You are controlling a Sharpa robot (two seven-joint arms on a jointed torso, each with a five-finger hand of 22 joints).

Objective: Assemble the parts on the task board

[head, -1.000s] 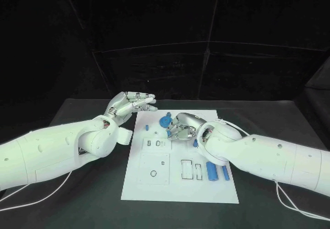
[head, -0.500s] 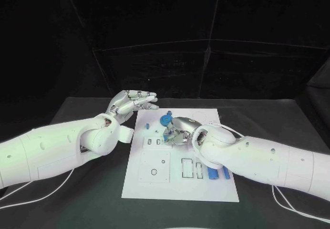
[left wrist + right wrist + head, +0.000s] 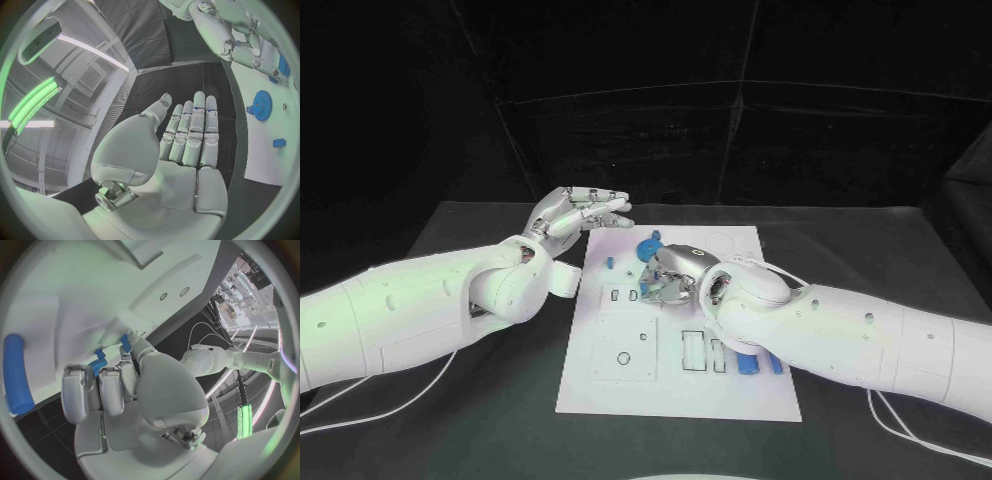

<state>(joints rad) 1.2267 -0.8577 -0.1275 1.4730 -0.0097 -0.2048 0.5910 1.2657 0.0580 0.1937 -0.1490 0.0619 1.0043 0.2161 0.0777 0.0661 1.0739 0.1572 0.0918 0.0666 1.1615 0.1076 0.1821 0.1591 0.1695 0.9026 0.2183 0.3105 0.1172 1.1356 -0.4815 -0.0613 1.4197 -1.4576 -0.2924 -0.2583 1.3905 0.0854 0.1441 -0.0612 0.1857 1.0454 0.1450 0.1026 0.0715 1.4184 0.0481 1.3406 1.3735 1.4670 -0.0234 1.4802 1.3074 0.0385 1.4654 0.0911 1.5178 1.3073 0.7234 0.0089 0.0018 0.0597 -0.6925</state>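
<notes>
Both arms wore smooth white rounded shells dotted with small dark screw holes. Thin white cables trailed from under each forearm. The left hand (image 3: 578, 215) and right hand (image 3: 669, 274) were silver metal, segmented, with pale finger pads.

Crowded upper half of the board, open lower left

The right hand (image 3: 672, 275) and its arm lie across the task board (image 3: 678, 400), blocking its middle and right side. The left hand (image 3: 577, 213) hangs past the far left corner, beside the blue gear (image 3: 649, 250). The board's near left part lies bare and reachable.
</notes>
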